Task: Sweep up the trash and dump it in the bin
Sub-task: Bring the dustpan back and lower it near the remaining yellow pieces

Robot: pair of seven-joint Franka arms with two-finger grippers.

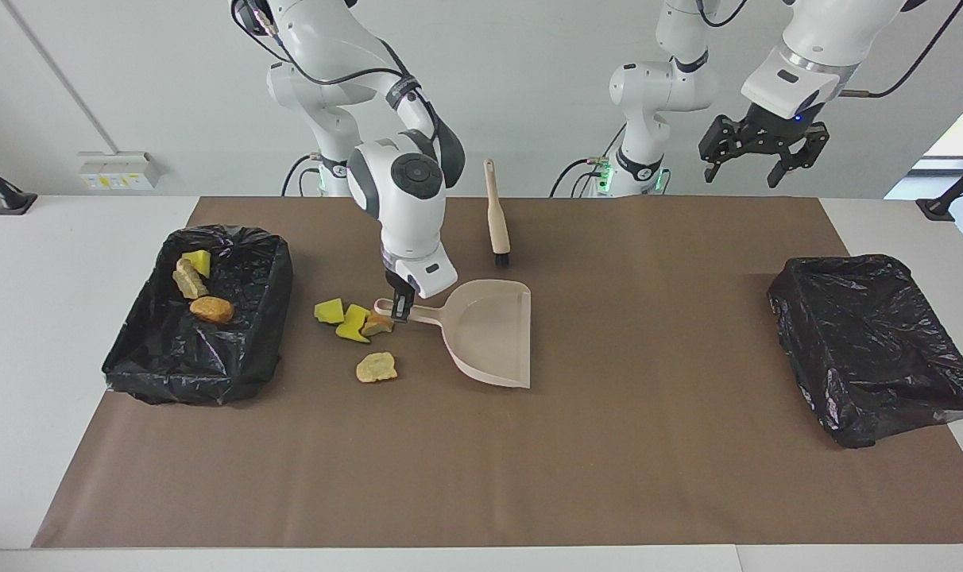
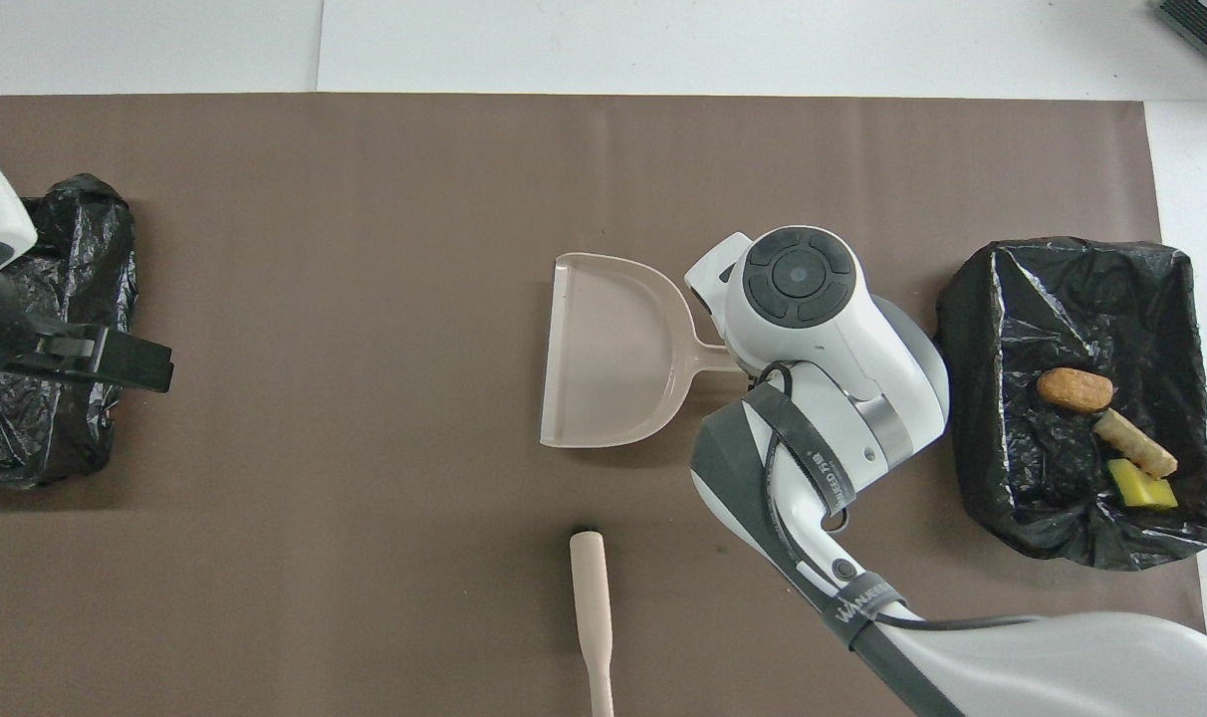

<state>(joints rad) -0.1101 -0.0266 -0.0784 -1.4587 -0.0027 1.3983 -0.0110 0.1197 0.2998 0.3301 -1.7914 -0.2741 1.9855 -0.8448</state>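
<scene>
Brown mat covers the table; right gripper jaws pinch the dustpan handle beside 4 trash chunks, left gripper jaws wide, empty, aloft.

Mat's middle isn't open – dustpan blocks beside the trash.

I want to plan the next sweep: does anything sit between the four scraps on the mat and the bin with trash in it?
Nothing visible: bare mat separates the scraps from that bin. The dustpan, held by the right gripper, hangs beside them, away from the bin.
</scene>
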